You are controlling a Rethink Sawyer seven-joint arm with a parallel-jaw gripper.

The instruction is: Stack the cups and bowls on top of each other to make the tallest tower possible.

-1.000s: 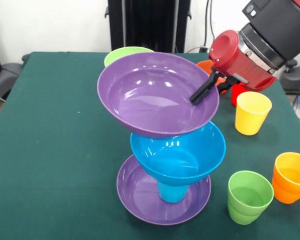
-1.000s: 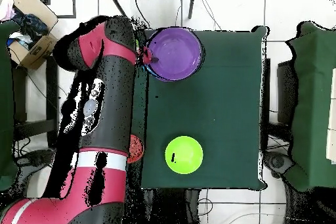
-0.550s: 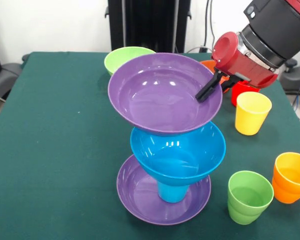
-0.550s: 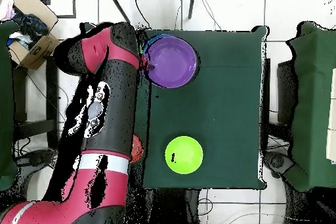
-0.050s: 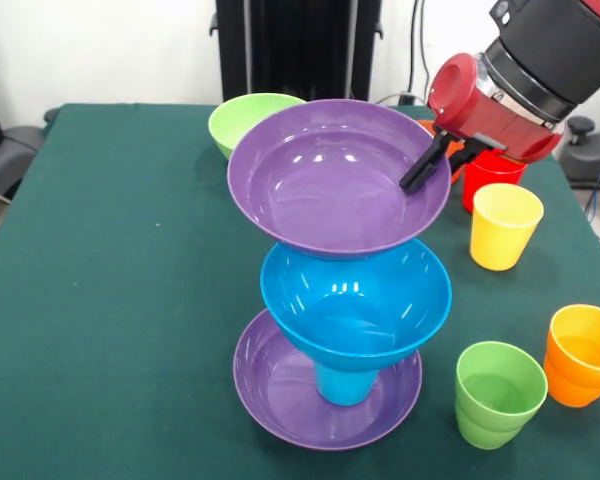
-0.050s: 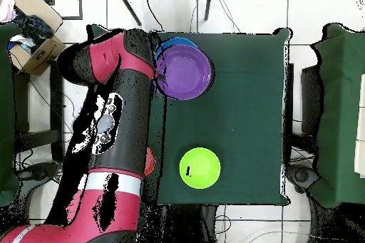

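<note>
Black claw [image 5: 427, 168] of my red arm is clamped on the right rim of the wide glossy purple plastic bowl [image 5: 330, 180], held above the deep blue plastic bowl [image 5: 365, 305] (itself on an upturned blue plastic cup [image 5: 345, 384]) over another wide purple bowl [image 5: 280, 385], the base.

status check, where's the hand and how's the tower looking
Hand shut on upper purple bowl at its rim. Bowl tilted over blue bowl, blue cup, purple base bowl. Yellow cup, red cup close beside hand.
</note>
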